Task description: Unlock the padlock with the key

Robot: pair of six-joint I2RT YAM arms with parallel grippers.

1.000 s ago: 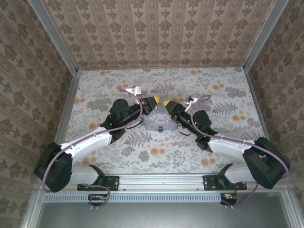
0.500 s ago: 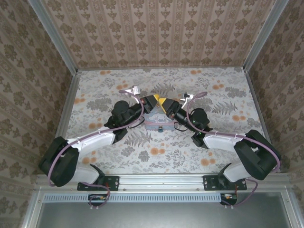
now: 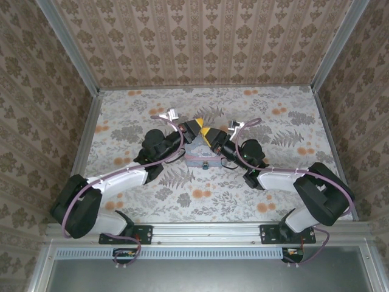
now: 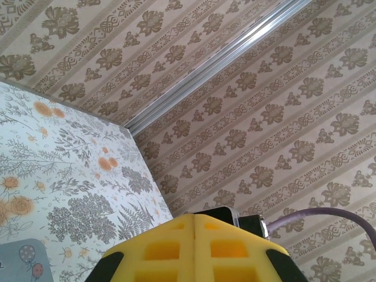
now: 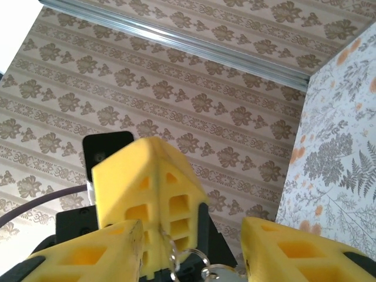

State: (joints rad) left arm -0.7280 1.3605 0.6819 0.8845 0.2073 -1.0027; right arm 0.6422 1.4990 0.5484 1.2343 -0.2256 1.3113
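Note:
My left gripper [image 3: 193, 129] is shut, its yellow fingers [image 5: 154, 182] pressed together on a thin wire key ring [image 5: 172, 254]. A second ring with a small silvery key [image 5: 218, 272] dangles from it. My right gripper [image 3: 209, 135] is open, its two yellow fingers [image 5: 94, 252] standing on either side of the left fingertips and the hanging rings. Both grippers meet above the pastel tin [image 3: 196, 157]. A tiny blue spot on the tin's front edge looks like the padlock [image 3: 206, 164]. The left wrist view has its shut gripper [image 4: 194, 222] and a corner of the tin [image 4: 23, 263].
The floral table [image 3: 243, 194] is walled by patterned panels at the back and sides. A metal rail [image 3: 200, 232] runs along the near edge by the arm bases. Purple cables [image 3: 249, 125] loop above both wrists.
The right gripper has moved left and closed in on the left gripper's fingertips. The left arm folded in slightly early on and has held still since.

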